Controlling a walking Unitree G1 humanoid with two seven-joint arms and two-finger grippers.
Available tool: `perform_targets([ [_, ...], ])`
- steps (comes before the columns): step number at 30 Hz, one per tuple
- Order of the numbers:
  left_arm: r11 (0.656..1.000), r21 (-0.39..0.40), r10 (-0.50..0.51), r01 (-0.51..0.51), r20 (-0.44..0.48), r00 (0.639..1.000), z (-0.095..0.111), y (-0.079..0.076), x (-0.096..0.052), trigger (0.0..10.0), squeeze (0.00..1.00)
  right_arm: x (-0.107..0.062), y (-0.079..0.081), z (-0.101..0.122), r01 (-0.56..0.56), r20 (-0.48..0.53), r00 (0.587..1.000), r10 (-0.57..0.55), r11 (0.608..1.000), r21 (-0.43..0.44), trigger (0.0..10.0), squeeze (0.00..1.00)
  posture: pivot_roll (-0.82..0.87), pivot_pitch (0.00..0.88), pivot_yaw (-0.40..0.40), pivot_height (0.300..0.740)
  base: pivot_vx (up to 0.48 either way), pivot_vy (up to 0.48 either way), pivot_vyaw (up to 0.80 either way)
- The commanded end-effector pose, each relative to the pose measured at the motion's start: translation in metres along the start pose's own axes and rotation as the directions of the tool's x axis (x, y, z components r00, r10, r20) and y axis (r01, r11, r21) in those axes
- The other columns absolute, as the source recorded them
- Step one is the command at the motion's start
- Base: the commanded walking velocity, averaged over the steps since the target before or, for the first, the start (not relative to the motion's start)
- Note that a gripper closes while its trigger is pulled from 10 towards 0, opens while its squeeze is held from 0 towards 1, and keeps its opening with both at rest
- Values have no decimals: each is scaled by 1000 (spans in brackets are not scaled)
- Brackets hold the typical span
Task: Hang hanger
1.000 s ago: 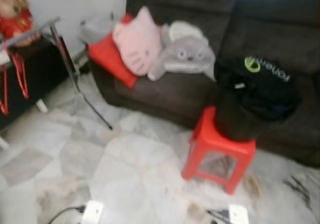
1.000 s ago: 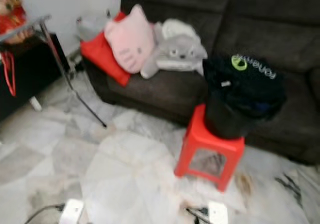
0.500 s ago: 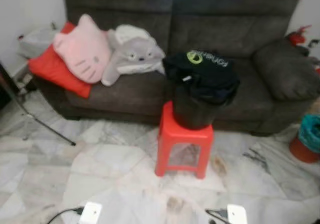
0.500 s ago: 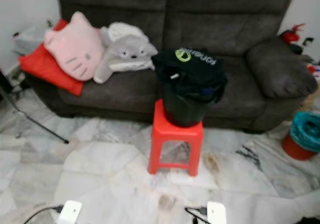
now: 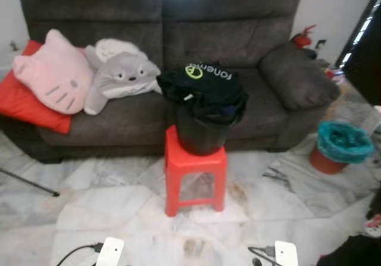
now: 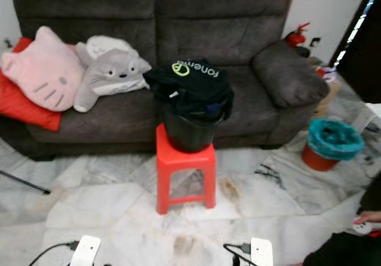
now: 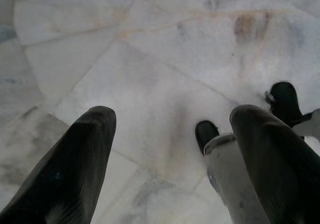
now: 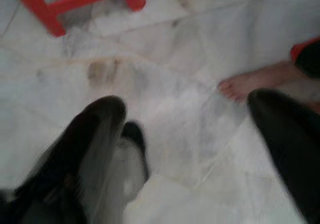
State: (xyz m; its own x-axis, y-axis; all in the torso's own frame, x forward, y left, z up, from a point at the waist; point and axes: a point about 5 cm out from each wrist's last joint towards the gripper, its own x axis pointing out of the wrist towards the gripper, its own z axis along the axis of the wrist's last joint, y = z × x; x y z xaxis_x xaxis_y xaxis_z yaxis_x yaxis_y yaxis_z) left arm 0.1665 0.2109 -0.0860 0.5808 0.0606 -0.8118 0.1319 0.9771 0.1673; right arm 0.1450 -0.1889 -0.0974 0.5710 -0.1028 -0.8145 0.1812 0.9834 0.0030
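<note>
At far left a red cushion point(image 5: 24, 102) leans on the dark grey sofa point(image 5: 238, 28), with a pink cat-face pillow point(image 5: 50, 69) against it and a grey plush toy point(image 5: 119, 78) just beside that. In the middle, near the sofa's front edge, a red plastic stool point(image 5: 195, 174) stands on the pale marble floor point(image 5: 107, 200) — on its seat sits a black bucket point(image 5: 199, 138) draped with black clothing point(image 5: 205, 87) bearing a green logo. No hanger can be made out anywhere. To the right, beyond the sofa's arm, a red pot lined with a teal bag point(image 5: 340, 147) stands on the floor, and a red fire extinguisher point(image 5: 302, 37) rests in the far corner.

The left gripper point(image 7: 170, 149) hangs over bare floor, its two black fingers spread wide apart with nothing between them. The right gripper point(image 8: 190, 134) likewise hangs above the floor near the stool's legs, fingers parted and empty — a person's bare foot point(image 8: 250, 83) lies on the tiles just beyond it. A person's hand point(image 6: 366, 217) shows at the near right.
</note>
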Motion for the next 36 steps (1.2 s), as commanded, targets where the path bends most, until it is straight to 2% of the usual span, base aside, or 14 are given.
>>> perform_targets([
  [1,1000,-15,-5,5,-3,1000,-1,0,0,10000,0,0,-1,1,6,13,1000,-6,1000,9,10000,0,-102,0,-6,740,0,0,0],
  [7,999,-33,-9,9,-2,1000,-1,-1,0,10000,0,-1,-2,3,17,46,999,-18,1000,9,10000,0,-114,0,-7,740,0,0,0],
  [9,999,-34,-7,7,-3,1000,-2,-1,0,10000,0,-2,-3,8,39,111,993,-39,999,2,10000,0,-112,0,-9,740,0,0,0],
  [10,999,-34,-7,7,-3,1000,-2,-1,0,10000,0,-2,-3,8,39,111,993,-39,999,2,10000,0,-112,0,-9,740,0,0,0],
  [11,999,-32,-5,4,-4,1000,-2,-1,-1,10000,0,-3,-4,14,52,182,982,-47,998,-25,10000,0,-117,0,-9,740,0,0,0],
  [12,999,-32,-4,4,-5,1000,-2,0,-1,10000,0,-4,-4,16,54,207,977,-45,998,-42,10000,0,-117,0,-9,740,0,0,0],
  [21,1000,-31,-1,1,5,1000,1,-1,0,10000,0,-8,-4,25,65,330,943,-52,997,-28,10000,0,-129,0,-15,740,0,0,0],
  [22,999,-32,-2,3,6,1000,1,-2,0,10000,0,-9,-5,30,73,361,931,-56,997,-34,10000,0,-129,0,-15,740,0,0,0],
  [23,1000,-31,-4,5,6,1000,1,-2,0,10000,0,-10,-9,70,84,514,856,-57,996,-30,10000,0,-129,0,-15,740,0,0,0],
  [24,1000,-31,-4,5,6,1000,1,-2,0,10000,0,-10,-9,70,84,514,856,-57,996,-30,10000,0,-129,0,-15,740,0,0,0],
  [25,1000,-31,-8,8,6,1000,1,-3,0,10000,0,-23,-10,131,89,707,707,-36,995,-38,10000,0,-136,0,-18,740,0,0,0],
  [26,999,-32,-9,9,5,1000,1,-4,0,10000,0,-29,-8,147,82,754,657,-23,996,-41,10000,0,-134,0,-21,740,0,0,0],
  [31,999,-33,-10,11,3,1000,0,-5,0,10000,0,-29,-2,151,51,762,647,-8,998,-33,10000,0,-129,0,-21,740,0,0,0],
  [36,999,-32,-9,9,2,1000,-1,-4,0,10000,0,-32,0,156,55,785,620,-2,998,-41,10000,0,-125,0,-22,740,0,0,0],
])
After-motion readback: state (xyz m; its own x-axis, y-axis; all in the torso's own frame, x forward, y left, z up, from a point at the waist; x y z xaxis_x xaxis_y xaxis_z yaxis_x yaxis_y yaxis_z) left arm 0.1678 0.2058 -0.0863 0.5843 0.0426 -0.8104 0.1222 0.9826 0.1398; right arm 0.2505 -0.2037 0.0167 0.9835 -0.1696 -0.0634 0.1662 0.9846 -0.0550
